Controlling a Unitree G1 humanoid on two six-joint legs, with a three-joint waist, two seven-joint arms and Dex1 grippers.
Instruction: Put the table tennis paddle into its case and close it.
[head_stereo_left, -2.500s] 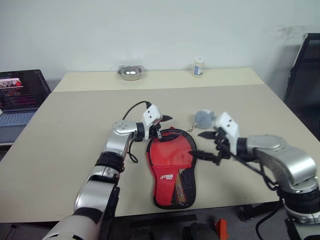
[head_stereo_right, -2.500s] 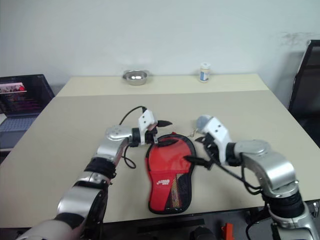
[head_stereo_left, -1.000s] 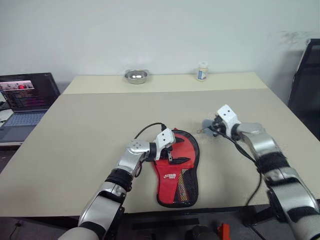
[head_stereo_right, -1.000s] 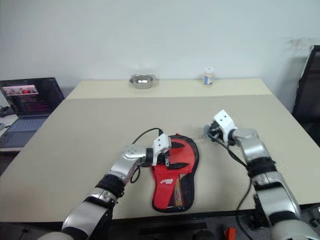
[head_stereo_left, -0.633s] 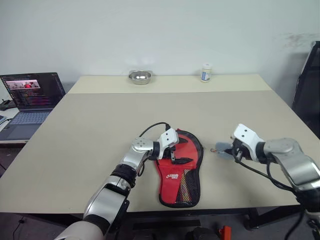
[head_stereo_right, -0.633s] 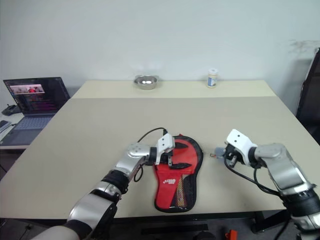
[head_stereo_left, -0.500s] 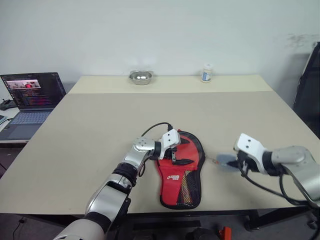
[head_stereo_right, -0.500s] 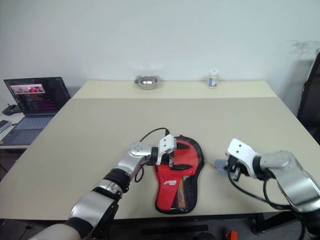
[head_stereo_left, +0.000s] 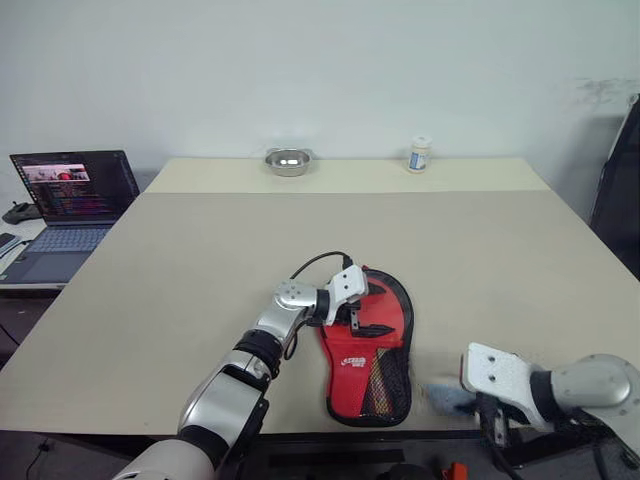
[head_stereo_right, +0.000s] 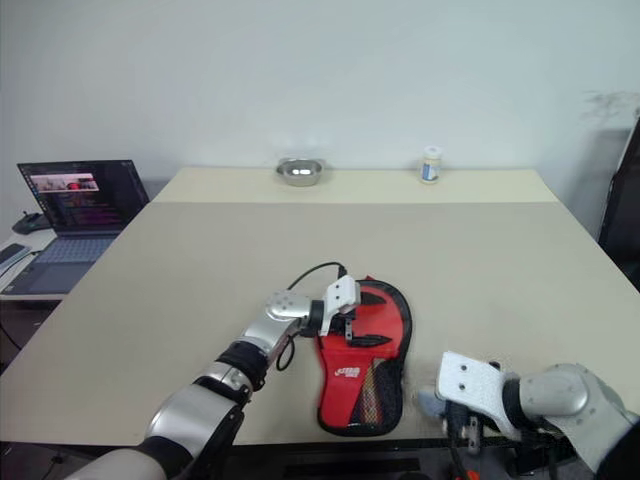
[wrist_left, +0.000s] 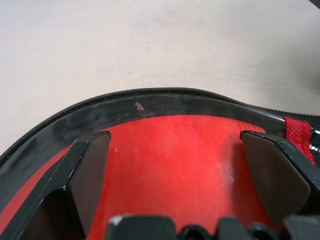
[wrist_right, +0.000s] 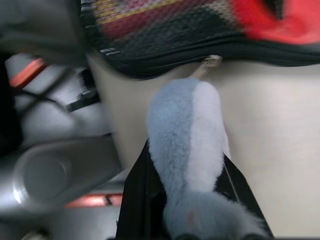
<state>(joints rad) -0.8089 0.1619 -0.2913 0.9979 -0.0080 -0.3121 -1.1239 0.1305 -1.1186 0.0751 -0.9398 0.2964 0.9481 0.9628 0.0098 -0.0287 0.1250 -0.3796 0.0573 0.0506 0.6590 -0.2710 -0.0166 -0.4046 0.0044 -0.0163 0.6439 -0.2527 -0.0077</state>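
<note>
**Zip being drawn shut along the case**

The case (head_stereo_left: 368, 345) lies near the bench (head_stereo_left: 150, 260) front edge. The right pincer (wrist_right: 192, 200), at five o'clock from it, is clenched on the grey fluffy zip pull (wrist_right: 187, 145); next comes completing the pull. The left pincer (head_stereo_left: 358, 312), spread wide, rests on the case's round end.

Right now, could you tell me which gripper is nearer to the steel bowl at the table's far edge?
Left. The left gripper rests on the case mid-table; the right gripper is at the near edge, farther from the steel bowl.
</note>
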